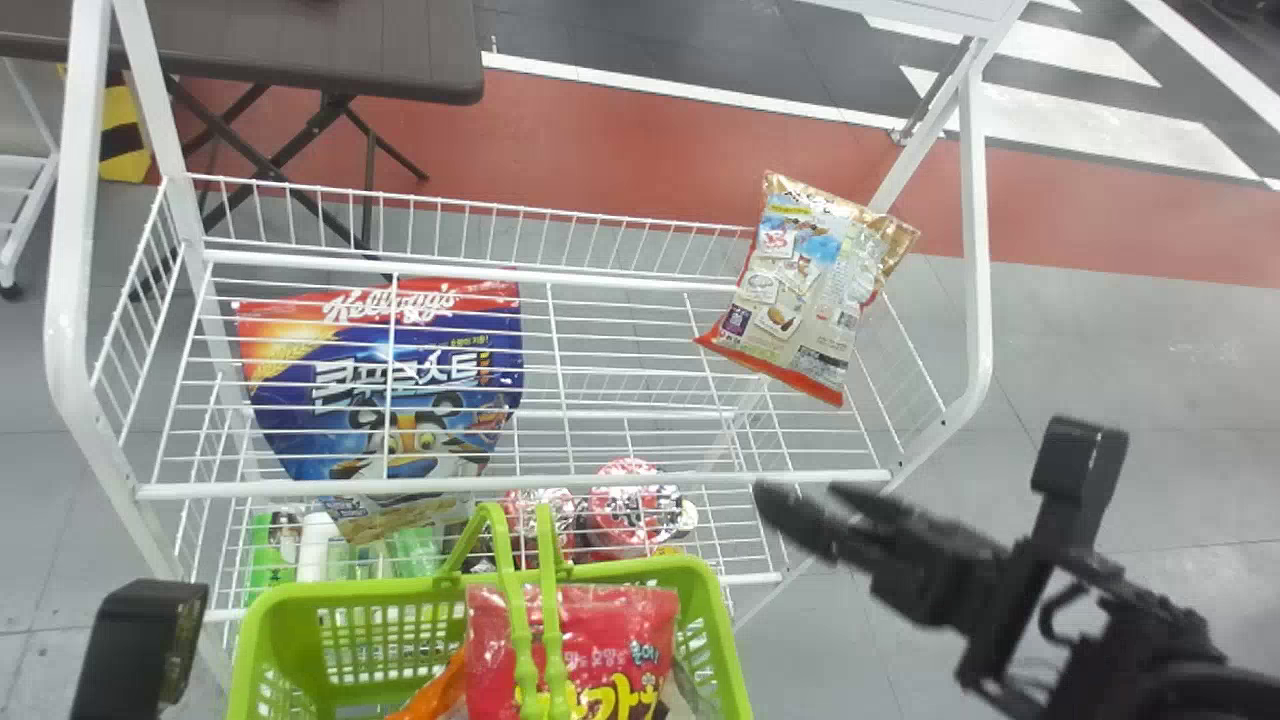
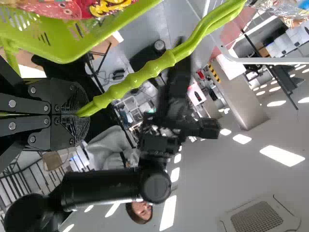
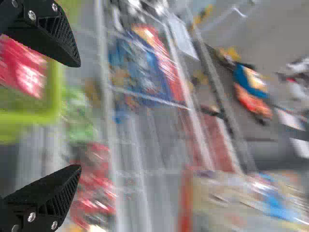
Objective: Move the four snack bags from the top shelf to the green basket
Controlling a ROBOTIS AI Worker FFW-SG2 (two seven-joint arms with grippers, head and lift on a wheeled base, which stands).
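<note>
Snack bag [image 1: 800,290]: on the top shelf [image 1: 250,489], right end, tilted, upper end by the back right corner post [image 1: 920,155], red end nearer the front edge. Likely next pick.

Handling, my read: light, soft, slick film, probably puffed with air, contents brittle. Squeeze just enough to dent it. Hard pinch = crumbs or a popped seam; too gentle = it slides out. Best grab: body just in from the red end, one finger on each face. Seam alone is thin and may slip. Red corner could snag the wires, so lift first, then pull toward the front edge.

Right gripper [image 1: 800,495]: fingers spread, nothing between them. It's just off the shelf's front right corner, tips toward the front edge, well short of the bag. Forearm comes in from outside that corner. Needs to rise over the front edge and go back along the right end; watch the front right upright.

Left gripper [image 2: 78,114]: clamped on the green handle [image 2: 145,72], holding the green basket [image 1: 722,640] before the shelf's front edge. Red bag [image 1: 590,640] and orange bag [image 1: 435,690] in it. Handle stands up over the middle, so drop beside it, not on top.

Blue bag [image 1: 330,410] shows through the wires toward the left end, looks like the shelf below. Leave it.
</note>
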